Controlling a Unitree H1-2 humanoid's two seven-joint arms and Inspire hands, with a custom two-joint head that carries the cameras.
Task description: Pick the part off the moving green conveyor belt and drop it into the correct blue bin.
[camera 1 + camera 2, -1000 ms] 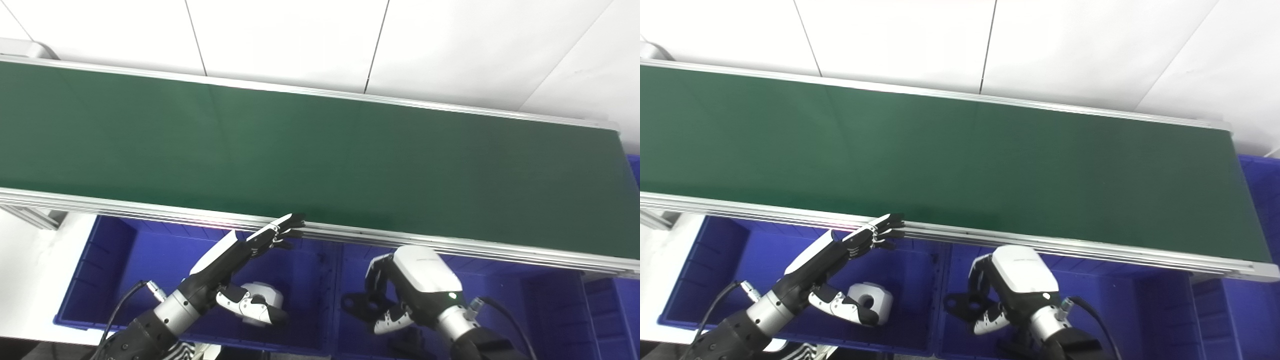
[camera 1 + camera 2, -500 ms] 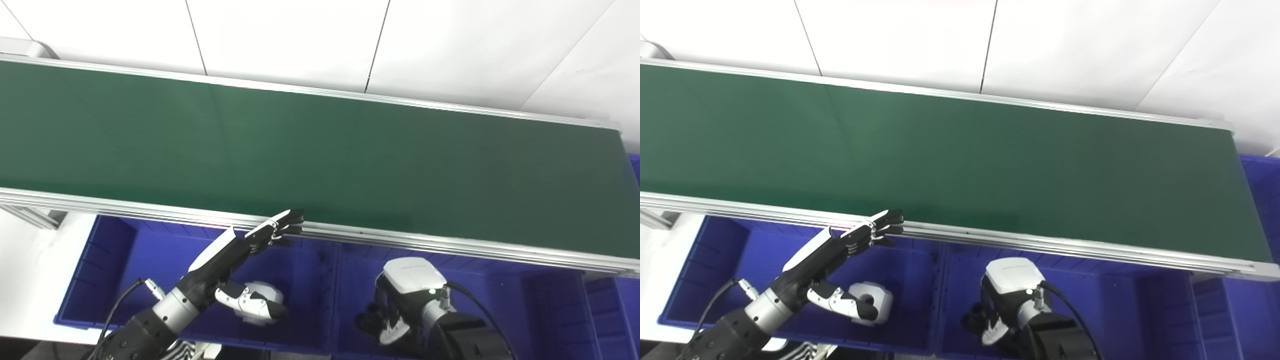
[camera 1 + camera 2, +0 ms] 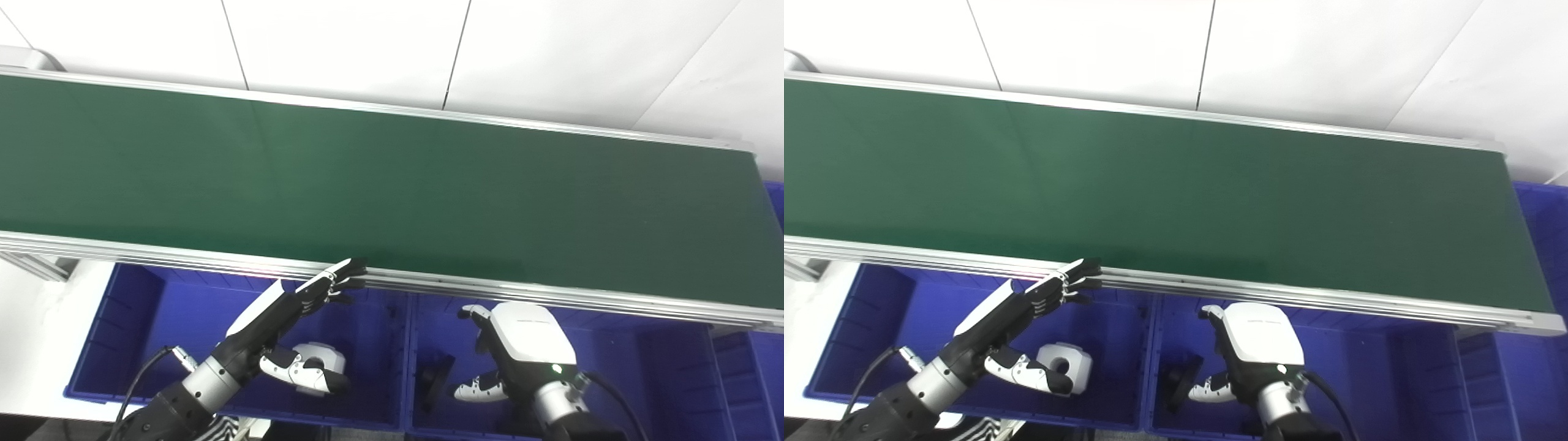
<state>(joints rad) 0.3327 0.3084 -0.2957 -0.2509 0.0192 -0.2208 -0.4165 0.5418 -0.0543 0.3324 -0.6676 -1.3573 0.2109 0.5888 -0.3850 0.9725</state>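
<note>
The green conveyor belt (image 3: 392, 190) carries no part. A black part (image 3: 432, 383) lies in the right blue bin (image 3: 667, 367), just left of my right hand (image 3: 527, 343). That hand is open above the bin, fingers spread and apart from the part. My left hand (image 3: 278, 312) is open and flat over the left blue bin (image 3: 98, 331), its fingertips (image 3: 349, 269) at the belt's near rail. A white part (image 3: 318, 358) with a round hole lies in the left bin under the left hand's thumb.
The belt's aluminium near rail (image 3: 551, 297) runs just above both bins. Another blue bin (image 3: 1540, 208) stands at the belt's right end. A white wall lies behind the belt.
My right hand held the black part, dipped into the right bin, then rose with its fingers opened. The black part now lies in the bin. The left hand has barely moved.
</note>
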